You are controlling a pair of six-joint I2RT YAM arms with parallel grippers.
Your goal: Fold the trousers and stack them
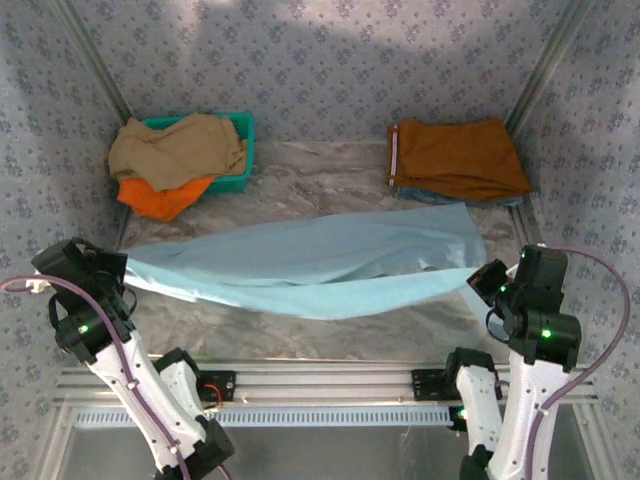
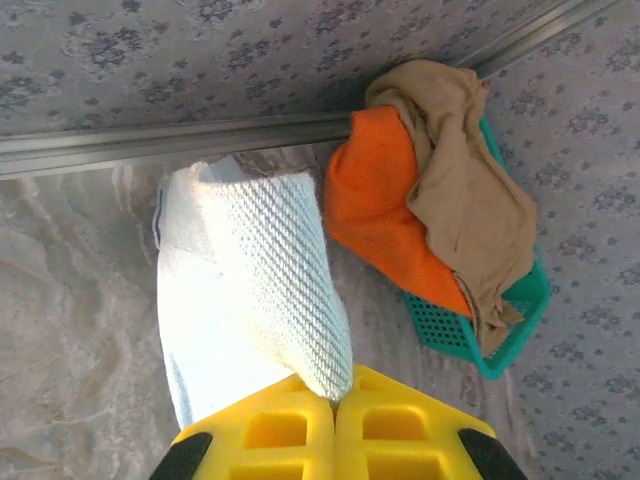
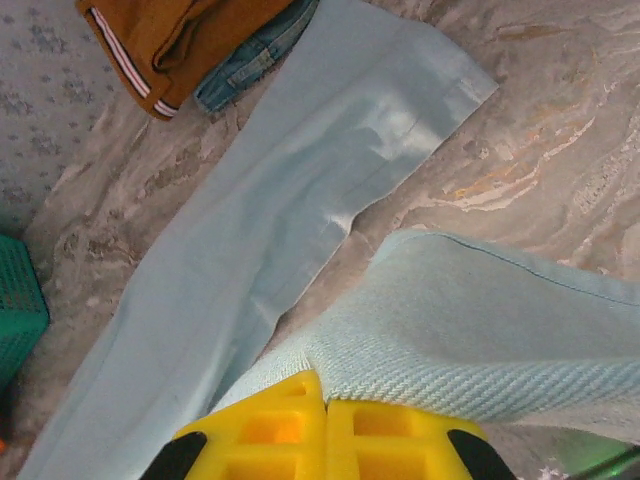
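The pale sky-blue trousers point(image 1: 310, 262) stretch across the marble table from left to right, lifted at both ends. My left gripper point(image 1: 122, 262) is shut on their left end; in the left wrist view the yellow jaws point(image 2: 335, 398) pinch a fold of the pale fabric point(image 2: 250, 290). At the right end my right gripper point(image 1: 478, 278) is shut on the cloth, and the right wrist view shows its jaws point(image 3: 325, 400) closed on a woven edge point(image 3: 470, 340), with the other leg point(image 3: 250, 260) lying flat on the table beyond.
A teal basket point(image 1: 243, 150) at the back left holds tan point(image 1: 180, 148) and orange point(image 1: 160, 197) garments. Folded rust-brown trousers point(image 1: 460, 157) lie on denim at the back right. Patterned walls close in the table on three sides.
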